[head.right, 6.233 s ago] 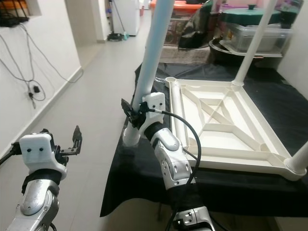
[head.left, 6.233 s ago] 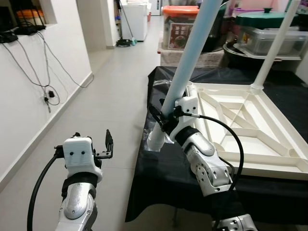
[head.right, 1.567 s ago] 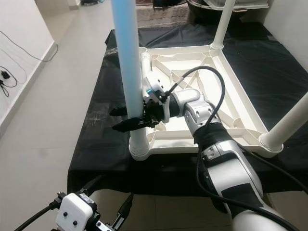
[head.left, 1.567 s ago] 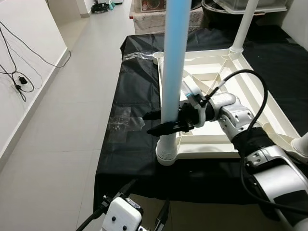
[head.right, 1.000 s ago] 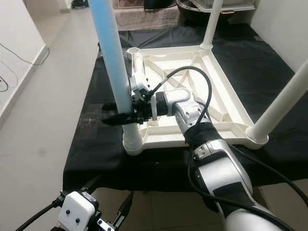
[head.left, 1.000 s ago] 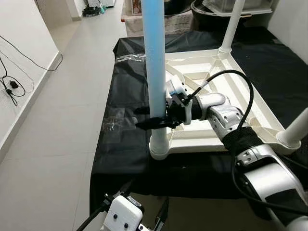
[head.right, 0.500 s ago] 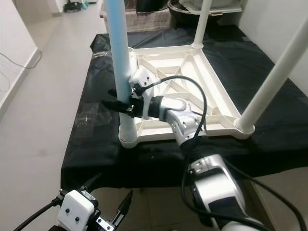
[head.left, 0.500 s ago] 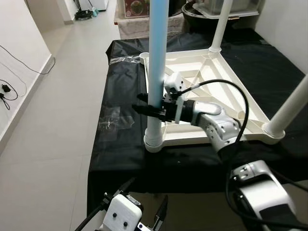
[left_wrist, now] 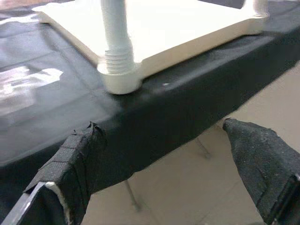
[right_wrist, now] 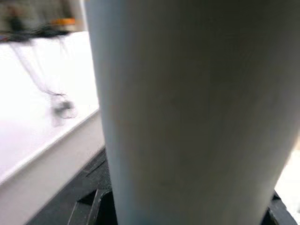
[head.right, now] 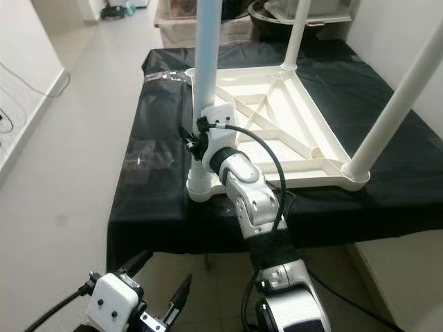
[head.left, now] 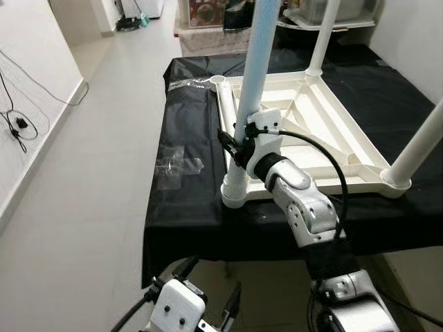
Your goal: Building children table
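— Far left?
— White wall with a dangling black cable (head.left: 17, 124), then pale tiled floor (head.left: 83, 194).

— Low down, nearest the camera?
— Left tool (left_wrist: 161, 125), fingers wide apart and holding nothing, held in front of the near edge and a little higher than the top of the table (head.left: 183, 214), which is draped in black cloth.

— On the cloth?
— A crumpled clear plastic bag (head.left: 173, 162) lying flat, left of the upturned white children's tabletop (head.left: 325, 131).

— And the middle?
— A light blue leg (head.left: 256, 69) standing in the near left corner socket (head.left: 234, 192) of the tabletop, leaning slightly to the right. Right tool (head.left: 235, 144) clamped around the leg's lower part, just above the socket, black fingers (head.left: 225, 138) on either side of the tube. Silver right arm reaching up to it from below.

— Further right?
— Ribbed underside of the tabletop facing up. One white leg (head.left: 322, 34) upright at the far corner, another white leg (head.left: 419, 145) slanting up from the near right corner.
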Robot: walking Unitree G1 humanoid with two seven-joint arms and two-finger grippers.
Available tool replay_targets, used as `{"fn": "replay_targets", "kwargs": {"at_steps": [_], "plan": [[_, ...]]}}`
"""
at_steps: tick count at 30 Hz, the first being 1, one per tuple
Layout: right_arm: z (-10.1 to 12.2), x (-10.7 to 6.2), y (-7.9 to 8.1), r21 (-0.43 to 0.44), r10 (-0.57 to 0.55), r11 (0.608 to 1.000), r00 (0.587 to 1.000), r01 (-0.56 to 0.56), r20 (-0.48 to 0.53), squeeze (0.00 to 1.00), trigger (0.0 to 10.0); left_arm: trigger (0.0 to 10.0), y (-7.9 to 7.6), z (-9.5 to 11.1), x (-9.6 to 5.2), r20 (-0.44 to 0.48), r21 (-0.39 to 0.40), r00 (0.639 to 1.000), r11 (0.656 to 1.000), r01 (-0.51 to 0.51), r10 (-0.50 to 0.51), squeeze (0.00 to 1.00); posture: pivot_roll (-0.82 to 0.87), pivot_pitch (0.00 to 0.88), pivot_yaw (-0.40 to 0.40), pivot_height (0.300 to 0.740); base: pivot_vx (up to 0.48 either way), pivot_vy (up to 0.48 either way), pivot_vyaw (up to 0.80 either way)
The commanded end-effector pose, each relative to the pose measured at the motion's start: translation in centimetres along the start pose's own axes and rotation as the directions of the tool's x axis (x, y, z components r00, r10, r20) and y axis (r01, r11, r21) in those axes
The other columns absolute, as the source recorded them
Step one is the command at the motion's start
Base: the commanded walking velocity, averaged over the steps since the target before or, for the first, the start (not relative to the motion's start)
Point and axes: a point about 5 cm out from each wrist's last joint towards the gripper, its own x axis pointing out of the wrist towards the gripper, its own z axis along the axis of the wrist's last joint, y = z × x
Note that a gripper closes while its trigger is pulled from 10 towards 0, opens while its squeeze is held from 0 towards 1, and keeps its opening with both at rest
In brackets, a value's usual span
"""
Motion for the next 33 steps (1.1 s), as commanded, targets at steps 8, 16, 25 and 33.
{"fn": "replay_targets", "kwargs": {"at_steps": [8, 16, 25, 33], "plan": [[-2.6, 0.2, 1.4, -0.162, -0.282, 0.953, 0.946, 0.257, -0.158, 0.0, 10.0, 10.0, -0.1, -0.5, -0.1, -0.015, -0.012, 1.0, 1.0, -0.001, 0.001, 0.0, 0.11, 0.151, 0.027, 0.74, 0.0, 0.0, 0.0], [-3.2, 1.8, 1.0, -0.069, -0.556, 0.829, 0.801, 0.556, -0.222, 0.0, 10.0, 10.0, 0.0, -0.6, 0.1, -0.014, -0.013, 1.0, 1.0, -0.001, 0.001, 0.0, 0.12, 0.146, 0.021, 0.74, 0.0, 0.0, 0.0], [-4.4, 2.1, 1.2, 0.012, -0.631, 0.742, 0.704, 0.67, -0.327, 0.0, 10.0, 10.0, 0.1, -0.7, 0.2, -0.011, -0.01, 1.0, 1.0, -0.006, 0.005, 0.0, 0.12, 0.147, 0.02, 0.74, 0.0, 0.0, 0.0], [0.1, 3.8, 1.4, 0.226, -0.605, 0.737, 0.771, 0.636, -0.197, 0.0, 10.0, 10.0, 0.6, -1.0, 0.5, -0.017, -0.024, 1.0, 0.999, -0.023, 0.022, 0.0, 0.12, 0.121, 0.019, 0.74, 0.0, 0.0, 0.0]]}}
